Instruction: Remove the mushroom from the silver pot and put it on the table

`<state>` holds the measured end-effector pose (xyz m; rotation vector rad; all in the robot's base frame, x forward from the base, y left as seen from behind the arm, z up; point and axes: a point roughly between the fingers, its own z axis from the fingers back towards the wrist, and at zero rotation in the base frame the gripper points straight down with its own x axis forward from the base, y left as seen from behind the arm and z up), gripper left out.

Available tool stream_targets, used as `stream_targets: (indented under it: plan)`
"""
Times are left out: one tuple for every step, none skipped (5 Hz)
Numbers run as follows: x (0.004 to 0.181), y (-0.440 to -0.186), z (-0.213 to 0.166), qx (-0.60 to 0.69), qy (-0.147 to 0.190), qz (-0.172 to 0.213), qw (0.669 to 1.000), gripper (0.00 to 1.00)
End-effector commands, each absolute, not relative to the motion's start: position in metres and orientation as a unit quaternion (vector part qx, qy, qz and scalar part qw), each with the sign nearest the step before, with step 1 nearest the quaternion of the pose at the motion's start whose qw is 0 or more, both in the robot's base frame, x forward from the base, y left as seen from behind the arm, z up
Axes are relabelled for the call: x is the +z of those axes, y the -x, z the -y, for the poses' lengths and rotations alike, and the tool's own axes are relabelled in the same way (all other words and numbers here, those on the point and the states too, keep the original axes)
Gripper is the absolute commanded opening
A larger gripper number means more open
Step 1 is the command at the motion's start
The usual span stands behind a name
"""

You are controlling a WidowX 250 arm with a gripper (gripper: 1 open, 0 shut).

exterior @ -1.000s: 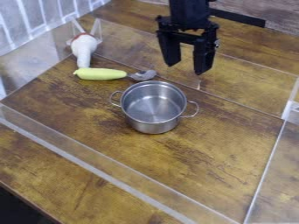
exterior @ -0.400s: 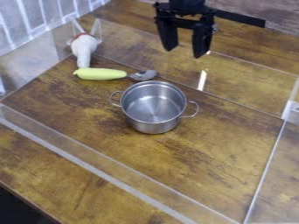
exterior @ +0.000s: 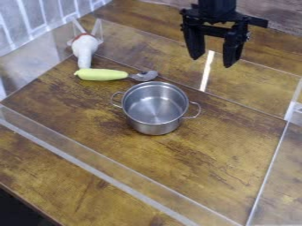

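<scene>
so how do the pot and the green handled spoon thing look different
The pot is bare metal, while the spoon-like utensil has a pale green handle. The pot is round and deep; the utensil is long and slim. Both rest on the wooden table.

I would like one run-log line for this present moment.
hand: open, above table | silver pot: on table | mushroom: not visible in pot | removal: not confirmed
</scene>
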<state>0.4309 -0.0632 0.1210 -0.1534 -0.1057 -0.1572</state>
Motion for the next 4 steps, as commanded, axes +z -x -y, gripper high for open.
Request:
stream_targets:
  plan:
    - [0.145,-0.437,0.067,-0.081,0.078,0.083,0.990,1.00]
    - [0.140,-0.432,0.058,-0.040,0.076,0.082,0.993,1.00]
    - [0.138,-0.432,0.043,0.001,0.074,0.091,0.993,1.00]
    - [0.141,-0.431,0.034,0.032,0.069,0.100,0.992,1.00]
